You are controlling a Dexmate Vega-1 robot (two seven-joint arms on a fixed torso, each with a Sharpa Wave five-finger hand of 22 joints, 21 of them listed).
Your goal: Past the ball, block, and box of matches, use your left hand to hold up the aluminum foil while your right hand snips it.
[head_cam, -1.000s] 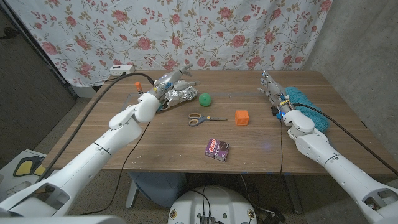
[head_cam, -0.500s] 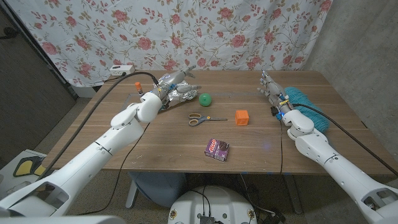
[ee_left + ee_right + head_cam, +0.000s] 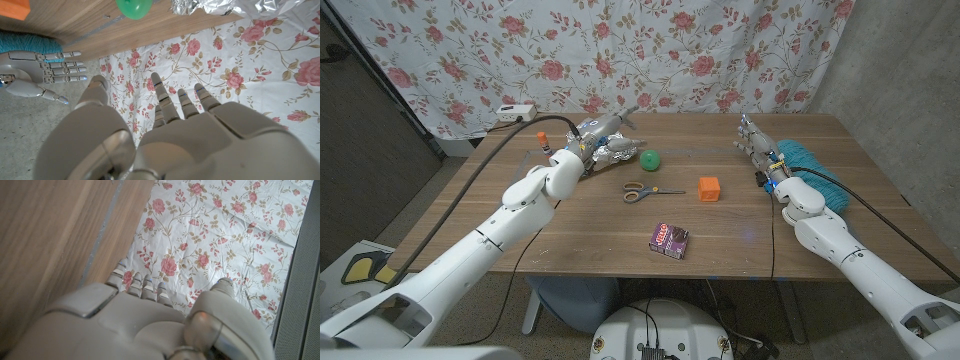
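Crumpled aluminum foil [image 3: 613, 153] lies at the table's far side, left of a green ball [image 3: 651, 159]. My left hand [image 3: 599, 131] hovers just above the foil with its fingers spread and nothing in them; the left wrist view shows those fingers [image 3: 161, 95] apart, clear of the foil [image 3: 225, 7]. Scissors [image 3: 644, 190] lie in the middle, with an orange block [image 3: 709, 187] to their right. A purple box of matches [image 3: 669, 239] sits nearer me. At the far right my right hand [image 3: 757, 142] stands with straight fingers, holding nothing.
A teal bundle [image 3: 812, 166] lies behind my right hand near the table's right edge. A white box [image 3: 515, 110] and a small orange-capped item [image 3: 541, 136] sit at the far left corner. A flowered curtain hangs behind the table.
My left hand has reached a little farther over the foil, which stays on the table. The right arm has not moved.
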